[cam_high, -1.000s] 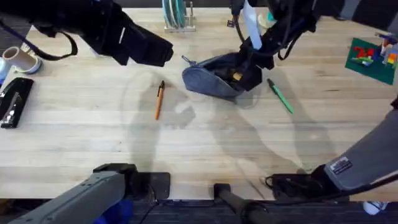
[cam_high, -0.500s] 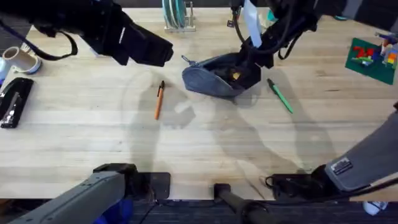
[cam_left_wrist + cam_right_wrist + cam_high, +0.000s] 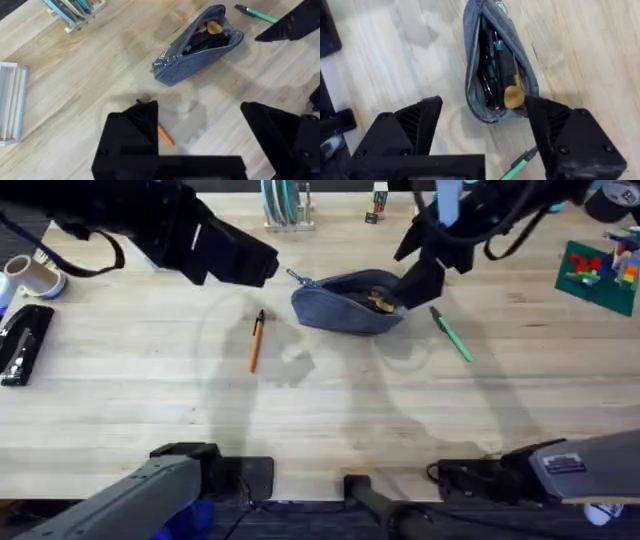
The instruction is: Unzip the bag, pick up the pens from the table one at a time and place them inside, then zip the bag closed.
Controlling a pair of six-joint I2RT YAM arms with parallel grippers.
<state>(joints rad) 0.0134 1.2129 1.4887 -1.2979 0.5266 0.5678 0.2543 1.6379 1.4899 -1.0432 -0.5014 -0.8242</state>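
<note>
The grey-blue bag [image 3: 345,302] lies unzipped at the table's [image 3: 320,410] far middle, with dark items and a tan piece showing inside [image 3: 496,65]. An orange pen [image 3: 256,340] rests to its left and a green pen [image 3: 451,334] to its right. My right gripper [image 3: 420,268] hovers open just above the bag's right end, its fingers [image 3: 560,131] clear of the fabric. High over the orange pen [image 3: 165,136], my left gripper [image 3: 200,135] also stands open and holds nothing. The bag [image 3: 197,47] lies beyond it.
A black stapler [image 3: 20,345] and a tape roll [image 3: 35,275] sit at the left edge. A rack [image 3: 283,205] stands at the back. A green baseplate with bricks [image 3: 598,272] lies at the far right. The near half of the table is bare wood.
My right gripper has lifted off the bag's right end and drawn back to the right. The bag has settled flatter with its mouth open. The left arm has not moved.
</note>
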